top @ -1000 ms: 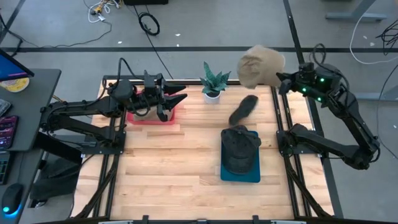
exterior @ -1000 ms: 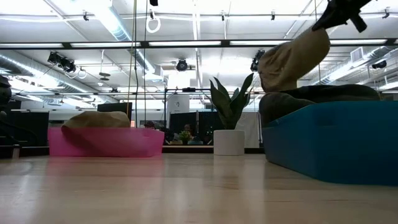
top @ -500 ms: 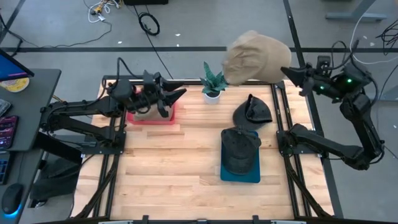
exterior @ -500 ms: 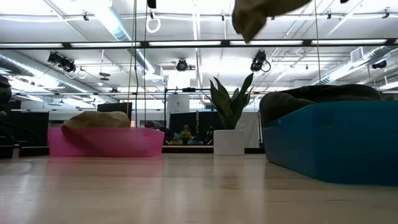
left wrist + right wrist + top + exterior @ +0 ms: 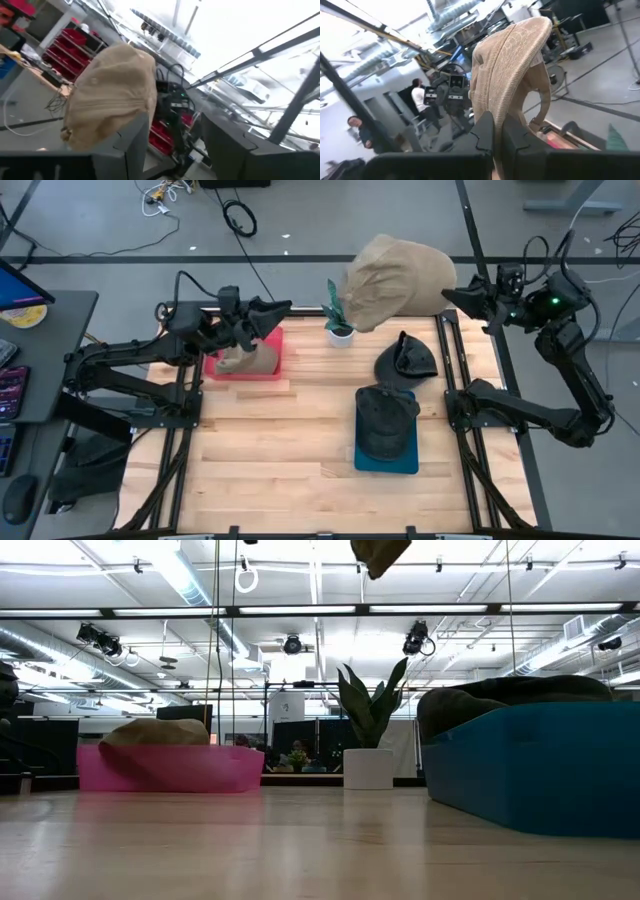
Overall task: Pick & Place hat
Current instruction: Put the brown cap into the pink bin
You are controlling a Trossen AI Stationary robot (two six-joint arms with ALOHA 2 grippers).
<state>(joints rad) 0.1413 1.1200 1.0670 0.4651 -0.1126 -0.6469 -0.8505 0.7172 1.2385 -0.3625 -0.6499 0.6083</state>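
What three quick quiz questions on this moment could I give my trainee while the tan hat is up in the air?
1. True or false: the right gripper is shut on the tan hat.
2. Which bin holds another tan hat? A) pink bin B) blue bin
3. Fill in: between the two bins, at the table's far edge, stands a potted ____.

Key
1. True; the hat hangs high above the table.
2. A; the blue bin holds dark hats, and one dark hat lies loose on the table.
3. plant

Two dark jointed arms, black cables, green wrist lights.
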